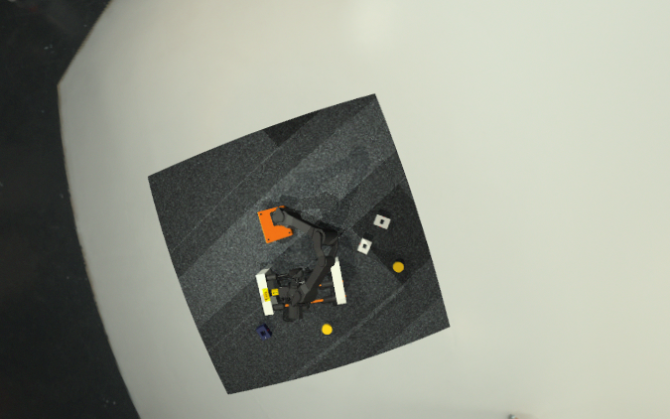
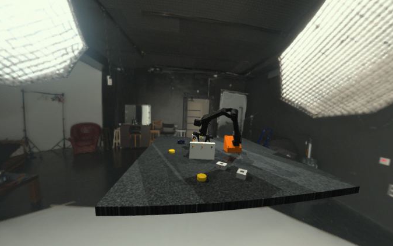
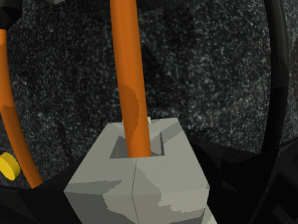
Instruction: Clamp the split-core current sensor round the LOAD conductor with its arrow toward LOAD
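Sensor round the orange conductor
The gripper (image 1: 293,312) (image 2: 202,136) was clamped on the grey sensor (image 3: 135,185); the dark speckled table (image 1: 232,228) (image 2: 160,186) stood in a black-walled room.
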### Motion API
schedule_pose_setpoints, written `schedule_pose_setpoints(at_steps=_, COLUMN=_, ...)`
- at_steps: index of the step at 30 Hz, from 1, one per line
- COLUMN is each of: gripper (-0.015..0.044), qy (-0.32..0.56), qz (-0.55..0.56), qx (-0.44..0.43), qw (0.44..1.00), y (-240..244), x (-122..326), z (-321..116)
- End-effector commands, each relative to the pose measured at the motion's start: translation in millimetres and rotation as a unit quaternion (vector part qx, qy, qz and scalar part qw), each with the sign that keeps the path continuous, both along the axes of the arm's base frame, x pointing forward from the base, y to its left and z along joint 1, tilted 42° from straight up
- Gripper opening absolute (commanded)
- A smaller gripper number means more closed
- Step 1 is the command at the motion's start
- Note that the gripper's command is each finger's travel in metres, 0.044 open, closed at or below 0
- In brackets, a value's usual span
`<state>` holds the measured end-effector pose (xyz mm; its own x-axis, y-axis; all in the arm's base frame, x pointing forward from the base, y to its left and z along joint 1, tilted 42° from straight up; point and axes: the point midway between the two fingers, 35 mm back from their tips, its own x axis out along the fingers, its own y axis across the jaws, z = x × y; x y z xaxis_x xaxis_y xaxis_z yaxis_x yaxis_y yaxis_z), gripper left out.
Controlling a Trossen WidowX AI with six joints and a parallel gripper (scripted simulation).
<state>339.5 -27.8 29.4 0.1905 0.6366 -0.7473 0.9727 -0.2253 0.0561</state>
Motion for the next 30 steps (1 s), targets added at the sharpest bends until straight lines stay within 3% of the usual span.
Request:
schedule_pose_setpoints(at_steps=1, gripper=0.0256, qy=0.001, qz=0.000, qx=0.000, qw=1.000, y=0.1, x=-0.3, z=0.0)
schedule_pose_setpoints(at_steps=10, gripper=0.0256, qy=0.001, qz=0.000, qx=0.000, qw=1.000, y=0.1, x=-0.3, z=0.0)
schedule_pose_setpoints(at_steps=30, gripper=0.0123, qy=0.000, qz=0.000, qx=0.000, qw=1.000, y=0.0, x=0.0, z=0.0)
